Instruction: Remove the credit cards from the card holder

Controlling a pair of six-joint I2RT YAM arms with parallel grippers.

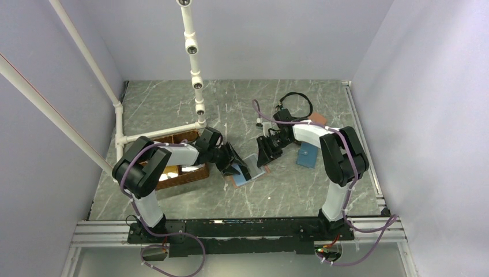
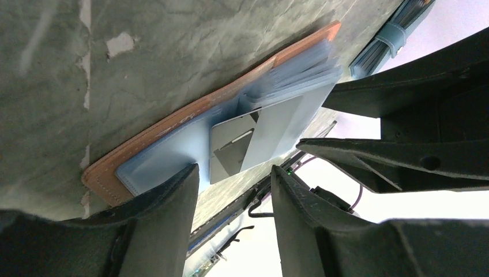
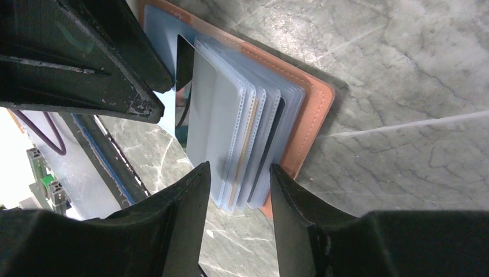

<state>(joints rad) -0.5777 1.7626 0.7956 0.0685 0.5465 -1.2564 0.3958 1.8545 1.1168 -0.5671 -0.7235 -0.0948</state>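
Observation:
The salmon-pink card holder (image 1: 254, 173) lies open on the table between my two grippers, light-blue pockets up. In the left wrist view the holder (image 2: 173, 124) shows a grey-silver credit card (image 2: 226, 154) sticking partly out of a pocket. In the right wrist view the holder (image 3: 305, 109) has its clear sleeves fanned, with a grey card (image 3: 203, 104) at the left. My left gripper (image 1: 235, 167) (image 2: 235, 170) is open and empty at the holder's left end. My right gripper (image 1: 267, 153) (image 3: 239, 167) is open and empty just over the sleeves' edge.
A teal-blue wallet (image 1: 307, 154) lies right of the holder and also shows in the left wrist view (image 2: 392, 34). An orange wallet (image 1: 318, 119) and a black cable loop (image 1: 297, 103) lie behind. A brown basket (image 1: 179, 168) sits left. White pipes (image 1: 193, 69) stand at the back left.

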